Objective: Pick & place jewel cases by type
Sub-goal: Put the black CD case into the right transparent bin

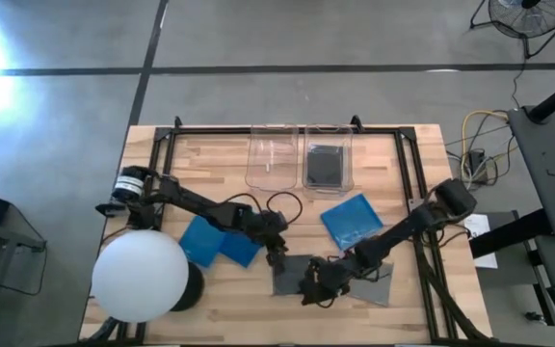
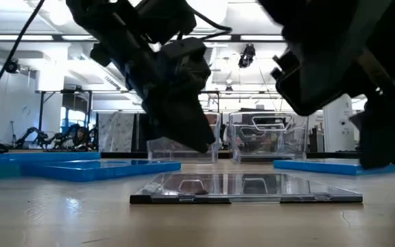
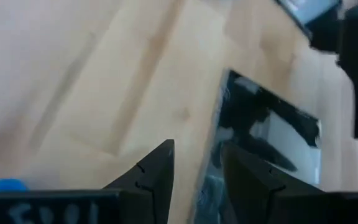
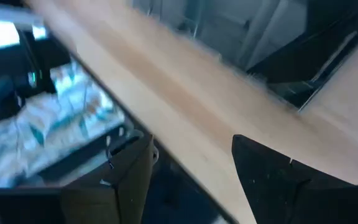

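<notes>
Near the front edge of the wooden bench, two dark grey glossy flat square jewel cases lie side by side, with both grippers converging on them. Left gripper is just above the rear-left edge of the grey cases; its wrist view shows the fingers parted, straddling the case edge, grasping nothing. Right gripper is low over the same grey cases, fingers spread wide, empty.

Behind the grey cases: one bright blue flat case to the right, two overlapping blue cases to the left. Further behind sit two clear plastic rectangular bins; the right bin already holds one dark case.

Step looks like reaching to pick a grey case. Next move likely needs fingers lowered around one edge, clenched, lifted clear without dragging its neighbour, then carried back to the bin with the dark case.
</notes>
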